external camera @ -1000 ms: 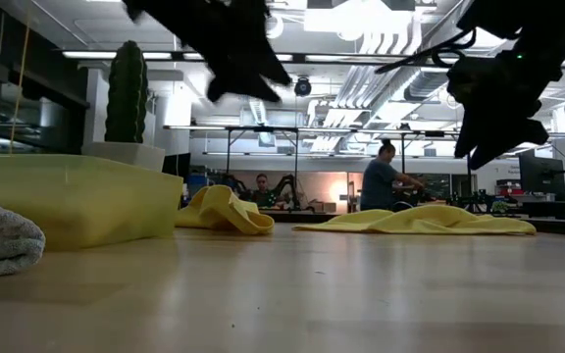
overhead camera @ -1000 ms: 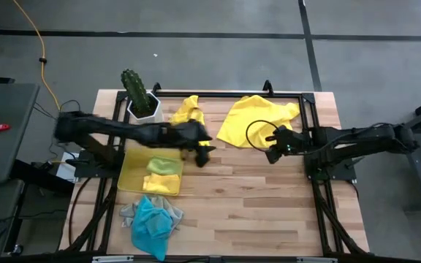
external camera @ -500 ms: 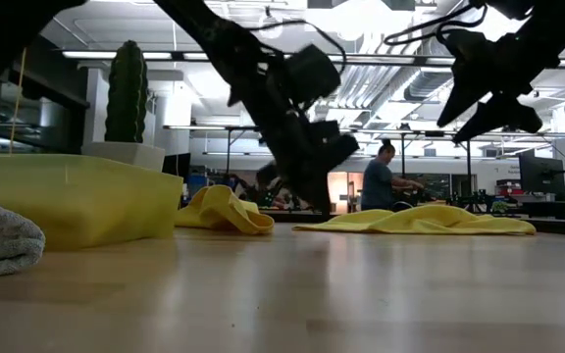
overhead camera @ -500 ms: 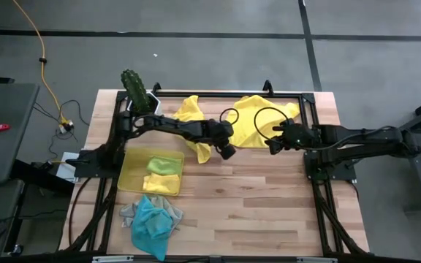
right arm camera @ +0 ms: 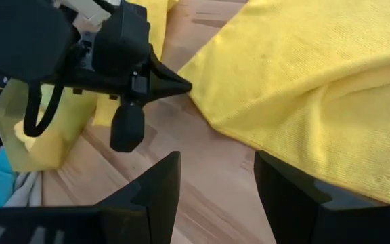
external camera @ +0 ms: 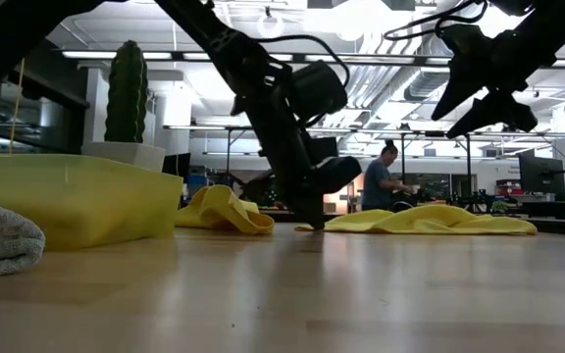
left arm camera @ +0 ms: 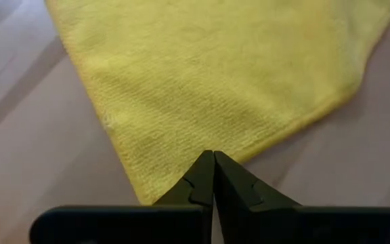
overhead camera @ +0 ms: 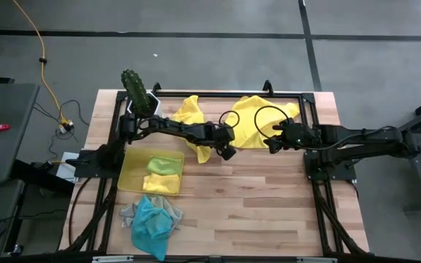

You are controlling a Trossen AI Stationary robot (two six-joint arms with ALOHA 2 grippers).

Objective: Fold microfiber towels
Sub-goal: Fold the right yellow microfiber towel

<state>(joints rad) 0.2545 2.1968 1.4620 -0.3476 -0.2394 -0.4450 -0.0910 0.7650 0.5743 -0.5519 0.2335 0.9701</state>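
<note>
A large yellow towel [overhead camera: 258, 120] lies spread at the table's far right, its near left corner pointing toward the middle. My left gripper [overhead camera: 226, 151] reaches across from the left and stands tip-down at that corner, shut on it [left arm camera: 213, 157]. My right gripper [overhead camera: 271, 142] hovers open above the same towel's near edge [right arm camera: 217, 156], touching nothing. A second yellow towel [overhead camera: 188, 113] lies crumpled at the far middle. A lime green towel [overhead camera: 163, 166] sits in the yellow tray [overhead camera: 131, 179]. A turquoise towel [overhead camera: 152, 223] lies on a grey one [overhead camera: 129, 212]. My left gripper has its two fingers closed together at the large yellow towel's near left corner [left arm camera: 181, 173], coming from above and slanting down from the table's left. The fingers hide how much cloth lies between them. The towel lies flat on the table, slack.
A cactus in a white pot [overhead camera: 139, 95] stands at the far left corner. The tray sits at the left, with the turquoise and grey towels heaped near the front left edge. Bare wood [overhead camera: 262, 204] spreads over the near right. People work in the room behind.
My left gripper has swung from above the tray's right side toward the table's right, come down to the table at the large towel's corner and shut there. My right gripper has risen a little toward the far edge and stays open. The towels lie as before.
</note>
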